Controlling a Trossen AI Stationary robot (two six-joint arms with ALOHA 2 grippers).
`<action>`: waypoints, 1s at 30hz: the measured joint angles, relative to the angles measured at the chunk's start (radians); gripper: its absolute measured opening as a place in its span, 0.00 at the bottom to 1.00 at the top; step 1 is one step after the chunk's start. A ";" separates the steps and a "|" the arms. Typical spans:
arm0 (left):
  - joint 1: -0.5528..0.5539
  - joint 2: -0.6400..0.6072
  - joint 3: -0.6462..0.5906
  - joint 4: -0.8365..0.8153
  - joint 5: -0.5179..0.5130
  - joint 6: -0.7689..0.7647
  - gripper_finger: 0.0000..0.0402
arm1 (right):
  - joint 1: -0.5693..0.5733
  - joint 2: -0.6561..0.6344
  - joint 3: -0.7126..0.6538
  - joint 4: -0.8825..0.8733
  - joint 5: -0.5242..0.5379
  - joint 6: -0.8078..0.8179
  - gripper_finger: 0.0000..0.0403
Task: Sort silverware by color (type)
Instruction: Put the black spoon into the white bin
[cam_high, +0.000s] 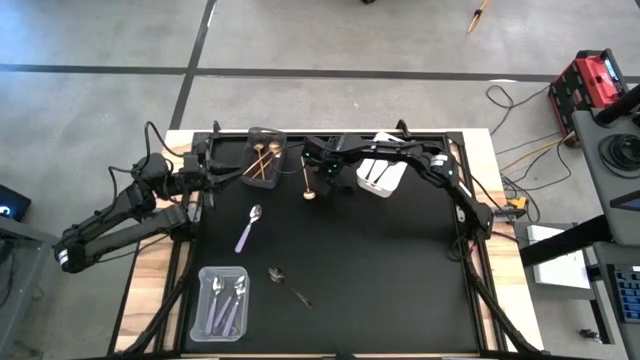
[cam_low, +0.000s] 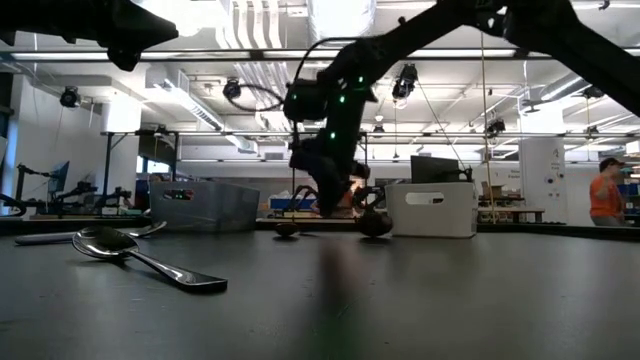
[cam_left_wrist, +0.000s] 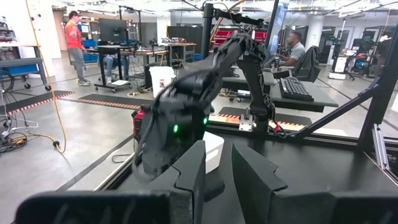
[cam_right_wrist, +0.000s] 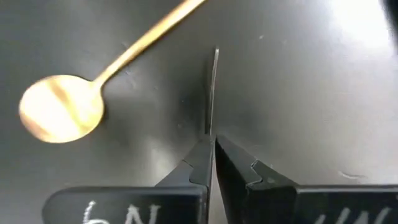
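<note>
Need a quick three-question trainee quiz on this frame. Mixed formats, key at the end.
1. True or false: a dark spoon lies loose on the mat.
2. The clear bin holds: A) gold spoons B) lilac-handled spoons C) dark spoons.
3. Which gripper is down beside the loose gold spoon?
Key: 1 true; 2 B; 3 the right gripper.

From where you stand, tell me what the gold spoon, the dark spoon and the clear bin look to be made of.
Gold spoon: likely metal with a polished gold finish; its bowl glints brightly.
Dark spoon: probably metal with a glossy dark coating; the ceiling lights mirror in its bowl.
Clear bin: looks like see-through plastic; the lilac-handled spoons inside show through it.
</note>
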 joint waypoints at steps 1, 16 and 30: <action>0.000 0.000 0.000 0.000 0.000 0.000 0.15 | 0.003 -0.010 0.000 -0.004 0.000 0.001 0.02; 0.000 0.000 0.000 0.004 0.000 0.000 0.15 | 0.048 -0.063 0.003 -0.005 0.042 0.070 0.03; 0.000 -0.001 0.000 0.005 0.000 0.000 0.15 | 0.012 0.032 0.001 0.074 0.197 0.223 0.03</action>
